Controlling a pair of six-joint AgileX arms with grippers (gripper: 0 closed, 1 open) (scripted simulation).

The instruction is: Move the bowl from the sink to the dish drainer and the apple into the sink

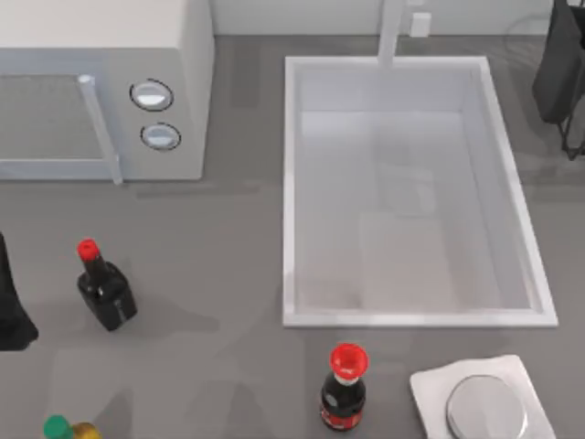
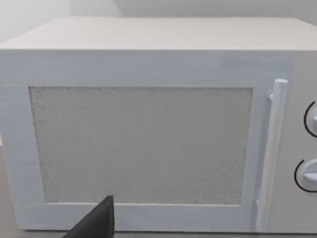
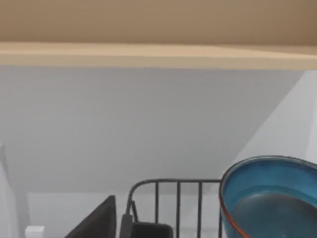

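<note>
The white sink [image 1: 292, 192] lies right of centre in the top view, its basin bare, with the faucet post [image 1: 391, 32] at its far rim. The deep blue bowl [image 3: 273, 198] with its reddish rim appears in the right wrist view, sitting upright against the dark wire dish drainer [image 3: 168, 196] by the back wall. My right gripper [image 1: 559, 69] hangs at the table's far right corner, close in front of the bowl and drainer. My left gripper [image 1: 11, 306] is parked at the left edge, facing the microwave. The apple is out of view.
A white microwave [image 1: 101, 87] fills the far left. A dark red-capped bottle [image 1: 105, 288] stands front left, a red-capped cola bottle [image 1: 344, 389] stands below the sink, and a green-capped bottle [image 1: 62, 428] is at the front edge. A white scale [image 1: 484, 402] sits front right.
</note>
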